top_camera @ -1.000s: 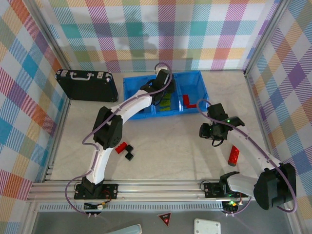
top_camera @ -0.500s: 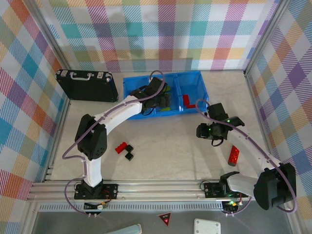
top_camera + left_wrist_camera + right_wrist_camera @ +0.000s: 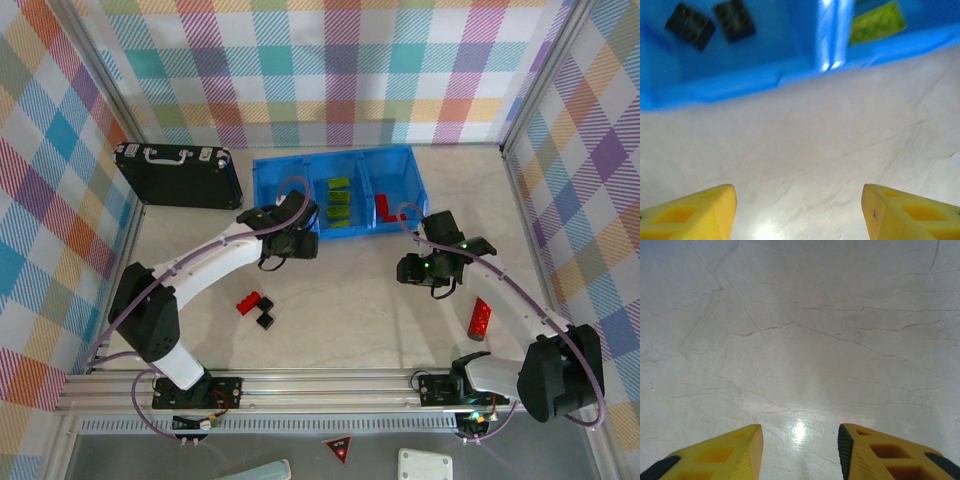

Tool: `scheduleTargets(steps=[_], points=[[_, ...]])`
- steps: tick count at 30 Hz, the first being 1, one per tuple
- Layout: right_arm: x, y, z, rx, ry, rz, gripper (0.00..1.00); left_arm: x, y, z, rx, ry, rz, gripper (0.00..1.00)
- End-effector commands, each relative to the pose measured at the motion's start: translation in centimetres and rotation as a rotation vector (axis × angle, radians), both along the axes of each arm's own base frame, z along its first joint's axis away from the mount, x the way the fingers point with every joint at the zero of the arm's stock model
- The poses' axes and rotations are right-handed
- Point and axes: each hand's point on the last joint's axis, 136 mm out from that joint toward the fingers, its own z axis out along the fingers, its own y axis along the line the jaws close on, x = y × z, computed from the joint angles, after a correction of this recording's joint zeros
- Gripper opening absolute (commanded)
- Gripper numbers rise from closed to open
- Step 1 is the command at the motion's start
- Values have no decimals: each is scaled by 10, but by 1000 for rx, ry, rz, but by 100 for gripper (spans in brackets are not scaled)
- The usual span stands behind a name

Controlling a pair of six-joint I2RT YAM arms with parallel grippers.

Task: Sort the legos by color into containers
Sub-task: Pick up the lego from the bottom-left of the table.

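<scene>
Left of centre on the desk (image 3: 350, 300): a red lego (image 3: 246, 303) touching loose black cubes (image 3: 265, 320). Upper centre: blue bin (image 3: 268, 172). Its left compartment holds binned black cubes (image 3: 690, 26), the middle holds lime-green bricks (image 3: 340, 198), and the right holds two red bricks (image 3: 384, 208). Lower right: a stray red cylinder (image 3: 481, 319).

Left end effector (image 3: 797, 210): jaws wide apart, empty, over bare desk just before the bin wall. Right end effector (image 3: 800, 450): narrower gap, empty, above bare desk.

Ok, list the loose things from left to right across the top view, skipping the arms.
Black briefcase → red-and-black brick cluster → lime-green bricks → red bricks in the blue bin → lone red cylinder on the table.
</scene>
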Motion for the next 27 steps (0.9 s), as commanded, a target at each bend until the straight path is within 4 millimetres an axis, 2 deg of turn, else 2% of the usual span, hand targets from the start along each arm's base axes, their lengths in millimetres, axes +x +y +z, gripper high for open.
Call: scheduleTargets(steps=[1, 5, 11, 15, 18, 23, 27], points=[[-1, 3, -5, 18, 12, 23, 46, -30, 29, -5, 47, 55, 58, 67], [-2, 4, -6, 22, 22, 28, 46, -52, 57, -10, 71, 79, 117, 68], [-3, 6, -5, 30, 23, 32, 45, -70, 100, -12, 62, 82, 275, 71], [-3, 6, -4, 32, 21, 31, 45, -73, 113, -8, 20, 40, 383, 75], [-3, 5, -4, 28, 19, 28, 45, -76, 119, -12, 10, 46, 457, 79], [-4, 5, -3, 29, 12, 29, 45, -88, 126, -35, 27, 119, 555, 82], [-4, 5, -2, 32, 13, 29, 45, -93, 125, -55, -20, 169, 629, 92]])
